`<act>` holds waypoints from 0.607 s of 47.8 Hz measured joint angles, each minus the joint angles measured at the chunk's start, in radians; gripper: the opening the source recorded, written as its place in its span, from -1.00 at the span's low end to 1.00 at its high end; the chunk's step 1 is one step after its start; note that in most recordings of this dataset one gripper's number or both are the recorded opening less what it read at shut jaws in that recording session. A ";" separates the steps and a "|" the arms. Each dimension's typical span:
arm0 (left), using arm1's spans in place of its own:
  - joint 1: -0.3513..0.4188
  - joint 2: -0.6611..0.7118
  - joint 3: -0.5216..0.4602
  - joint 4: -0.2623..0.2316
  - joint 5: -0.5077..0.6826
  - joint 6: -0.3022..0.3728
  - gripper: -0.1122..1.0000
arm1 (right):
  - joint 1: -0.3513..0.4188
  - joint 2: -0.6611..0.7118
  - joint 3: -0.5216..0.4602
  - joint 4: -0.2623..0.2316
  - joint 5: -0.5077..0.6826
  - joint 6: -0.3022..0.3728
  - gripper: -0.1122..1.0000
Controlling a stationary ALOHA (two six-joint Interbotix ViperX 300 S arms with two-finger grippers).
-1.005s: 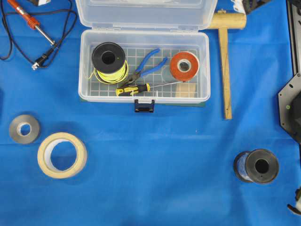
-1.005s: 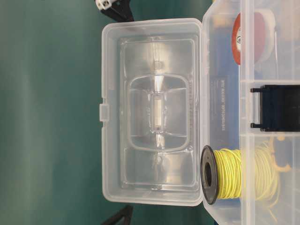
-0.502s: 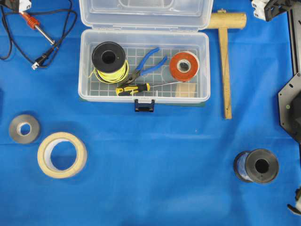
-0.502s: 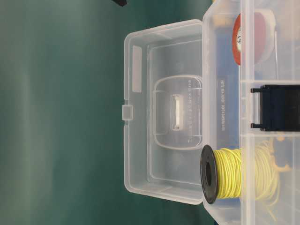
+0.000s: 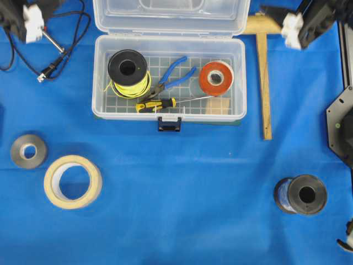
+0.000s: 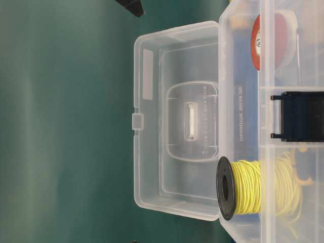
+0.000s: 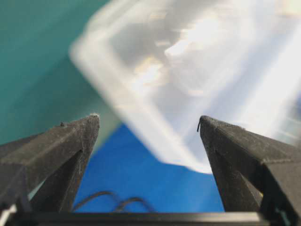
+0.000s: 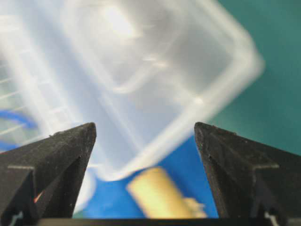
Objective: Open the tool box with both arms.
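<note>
Looking down from overhead, we see the tool box (image 5: pixel 169 77) near the far edge of the counter (image 5: pixel 182 193), its lid (image 5: pixel 169 15) swung back past the rear wall and its black latch (image 5: pixel 169 123) hanging at the front. The left gripper (image 5: pixel 27 22) sits at the far left corner, well apart from the box, above a soldering iron (image 5: pixel 52 41) and its cable. The right gripper (image 5: pixel 295 25) sits off the far right corner of the lid, over the head of a wooden mallet (image 5: pixel 263 66). Neither touches the box. Inside lie a yellow wire spool (image 5: pixel 128 72), blue pliers (image 5: pixel 171 80), a screwdriver (image 5: pixel 157 105) and red tape (image 5: pixel 216 77).

From table level, turned sideways, we see the lid (image 6: pixel 177 121) standing open. Small raised lettering runs along the clear plastic, too faint for us to read.

Through the left wrist camera, we find the left gripper (image 7: pixel 148 127) spread wide with nothing between its fingers (image 7: pixel 66 146); the blurred lid (image 7: pixel 188 70) lies beyond them.

Through the right wrist camera, the right gripper (image 8: pixel 146 129) is likewise spread and empty, the blurred lid (image 8: pixel 141 70) ahead and the mallet (image 8: pixel 160 193) below.
</note>
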 measured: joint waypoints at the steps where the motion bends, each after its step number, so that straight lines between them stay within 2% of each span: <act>1: -0.023 -0.009 0.005 0.000 0.006 -0.002 0.82 | 0.018 0.000 0.000 0.002 0.005 0.000 0.70; 10: -0.213 -0.086 0.034 0.000 0.058 -0.018 0.82 | 0.206 0.000 0.005 0.002 0.018 0.000 0.70; 18: -0.371 -0.130 0.048 0.000 0.084 -0.020 0.82 | 0.334 0.000 0.008 0.002 0.021 0.000 0.70; 23: -0.419 -0.126 0.051 0.000 0.089 -0.020 0.82 | 0.410 0.006 0.008 0.002 0.023 0.000 0.70; 29: -0.436 -0.120 0.052 0.000 0.092 -0.017 0.82 | 0.439 0.014 0.008 0.002 0.025 0.000 0.70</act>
